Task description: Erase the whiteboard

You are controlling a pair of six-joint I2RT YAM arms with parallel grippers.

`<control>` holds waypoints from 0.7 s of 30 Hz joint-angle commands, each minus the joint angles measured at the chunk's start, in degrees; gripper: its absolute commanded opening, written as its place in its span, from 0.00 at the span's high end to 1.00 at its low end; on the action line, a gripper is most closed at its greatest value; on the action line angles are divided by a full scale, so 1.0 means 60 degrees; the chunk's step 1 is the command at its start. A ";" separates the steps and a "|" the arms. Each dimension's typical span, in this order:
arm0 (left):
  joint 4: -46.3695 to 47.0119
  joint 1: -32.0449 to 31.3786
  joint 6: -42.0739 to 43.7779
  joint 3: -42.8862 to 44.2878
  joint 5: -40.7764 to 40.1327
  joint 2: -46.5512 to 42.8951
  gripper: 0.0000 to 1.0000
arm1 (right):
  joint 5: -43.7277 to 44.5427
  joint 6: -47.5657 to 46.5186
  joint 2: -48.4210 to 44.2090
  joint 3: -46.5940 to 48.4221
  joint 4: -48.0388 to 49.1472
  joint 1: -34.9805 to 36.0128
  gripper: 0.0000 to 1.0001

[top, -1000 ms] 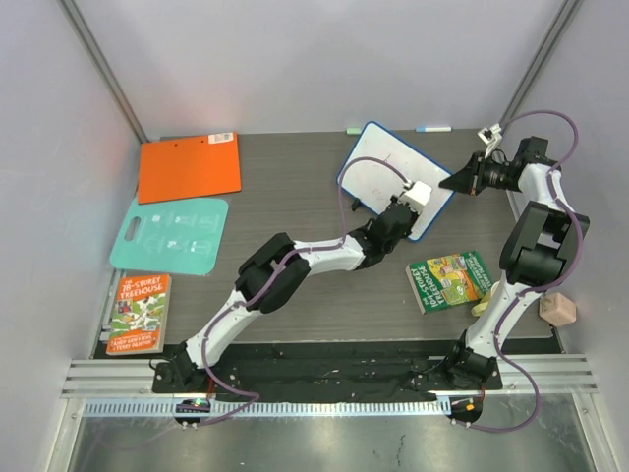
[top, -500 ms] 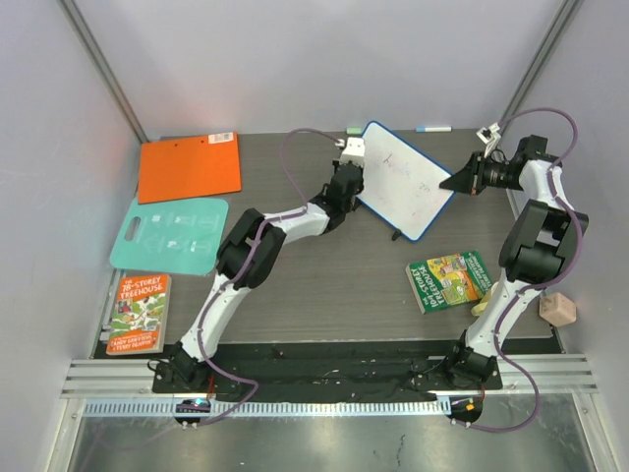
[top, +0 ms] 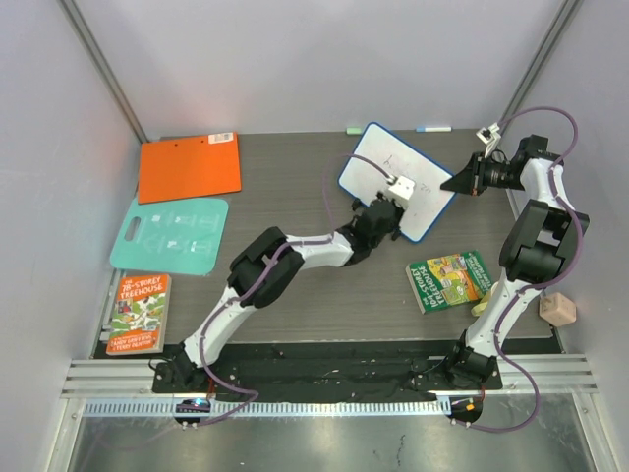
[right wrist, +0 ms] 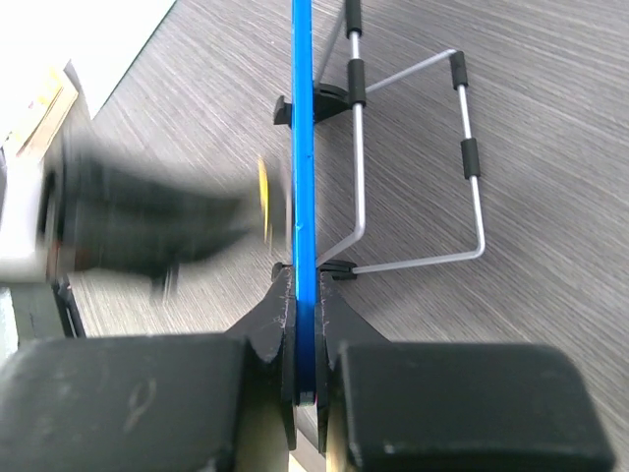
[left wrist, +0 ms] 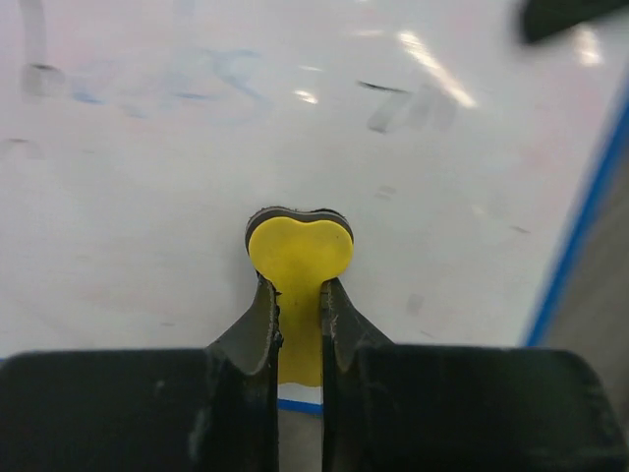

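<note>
On the left of the surface (top: pixel 373 305) lie an orange clipboard (top: pixel 190 167), a teal board (top: pixel 169 236) just in front of it, and a book (top: pixel 139 313) nearest the arm bases. The left arm (top: pixel 257 270) reaches across to the whiteboard (top: pixel 413 162), which stands at the back, right of centre, propped on a wire stand (right wrist: pixel 472 187). The left jaws are clenched on a yellow eraser (left wrist: pixel 300 246) — its rounded end is pressed on the white face. Faint grey and blue smears show on the board beyond the eraser. The right jaws are clamped on the board's blue frame at its right corner — the wrist view shows the frame edge-on between them. Nearer the bases on that side a green book (top: pixel 452 280) lies flat. A small beige block (top: pixel 557 310) sits by the right wall.
</note>
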 commanded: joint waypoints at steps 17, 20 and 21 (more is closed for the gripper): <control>0.0026 0.0373 0.0061 0.0851 -0.0496 0.0053 1.00 | 0.1253 -0.1450 0.0584 -0.0341 -0.0952 0.0547 0.99; -0.0368 0.0929 -0.0041 0.1582 -0.0525 0.0228 1.00 | 0.1268 -0.1450 0.0599 -0.0312 -0.1011 0.0547 0.99; -0.0543 0.1077 -0.0057 0.1745 -0.0511 0.0287 1.00 | 0.1282 -0.1465 0.0628 -0.0283 -0.1011 0.0547 0.99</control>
